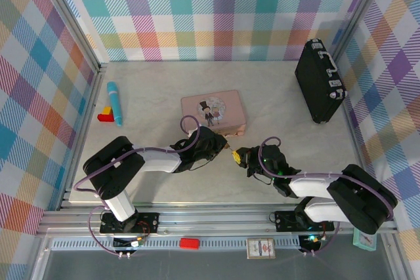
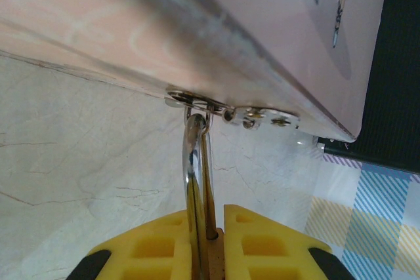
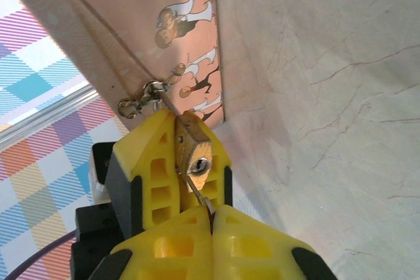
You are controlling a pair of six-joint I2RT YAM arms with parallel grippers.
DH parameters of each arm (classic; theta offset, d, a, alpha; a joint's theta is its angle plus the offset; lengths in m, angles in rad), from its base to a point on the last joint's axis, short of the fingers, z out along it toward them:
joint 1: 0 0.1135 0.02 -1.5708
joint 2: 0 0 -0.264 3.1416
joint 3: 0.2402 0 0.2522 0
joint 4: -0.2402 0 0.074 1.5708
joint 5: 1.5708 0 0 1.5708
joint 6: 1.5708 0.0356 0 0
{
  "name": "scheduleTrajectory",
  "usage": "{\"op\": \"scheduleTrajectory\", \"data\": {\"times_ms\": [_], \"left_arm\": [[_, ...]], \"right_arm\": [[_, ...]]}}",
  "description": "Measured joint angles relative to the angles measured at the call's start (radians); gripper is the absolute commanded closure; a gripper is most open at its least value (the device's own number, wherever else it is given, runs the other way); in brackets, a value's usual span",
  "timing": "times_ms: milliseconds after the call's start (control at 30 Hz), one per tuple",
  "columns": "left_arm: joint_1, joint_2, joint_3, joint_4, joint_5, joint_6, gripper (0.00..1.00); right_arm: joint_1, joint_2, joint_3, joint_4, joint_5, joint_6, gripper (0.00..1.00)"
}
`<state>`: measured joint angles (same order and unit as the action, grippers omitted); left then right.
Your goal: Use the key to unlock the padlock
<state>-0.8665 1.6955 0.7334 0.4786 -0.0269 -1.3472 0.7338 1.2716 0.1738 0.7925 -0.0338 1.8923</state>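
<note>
Yellow fingers (image 2: 151,250) of the left gripper (image 2: 209,220) sit at the bottom edge of the left wrist view. They are squeezed onto the padlock (image 2: 212,254), whose brass body shows as a thin strip between them. Its silver shackle (image 2: 190,155) rises from the grip and hooks through the clasp (image 2: 197,101) on the edge of the pink tin (image 2: 249,24). Marbled table (image 2: 79,162) lies beneath, and a black case (image 2: 400,63) stands at the far right.

Right wrist view: the right gripper (image 3: 211,211) has its 2 fingers pressed together on the key (image 3: 197,188). The key is a thin sliver whose tip is just left of the keyhole in the padlock's end face. The left gripper's 2 fingers flank the brass body on both sides, just beside the tin's edge.

Top view: both arms reach to the tin's near right corner, where the 2 grippers meet nose to nose. Padlock and key are too small to make out there. The case stands upright at far right. A blue marker (image 1: 116,103) and a red-and-yellow block (image 1: 105,116) lie well apart from the tin at far left.
</note>
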Motion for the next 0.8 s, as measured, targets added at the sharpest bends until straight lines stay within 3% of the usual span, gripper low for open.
{"op": "scheduleTrajectory", "data": {"times_ms": [800], "left_arm": [[-0.002,0.006,-0.01,0.036,0.0,-0.011,1.0]], "right_arm": [[0.0,0.081,0.01,0.045,-0.001,0.0,1.0]]}}
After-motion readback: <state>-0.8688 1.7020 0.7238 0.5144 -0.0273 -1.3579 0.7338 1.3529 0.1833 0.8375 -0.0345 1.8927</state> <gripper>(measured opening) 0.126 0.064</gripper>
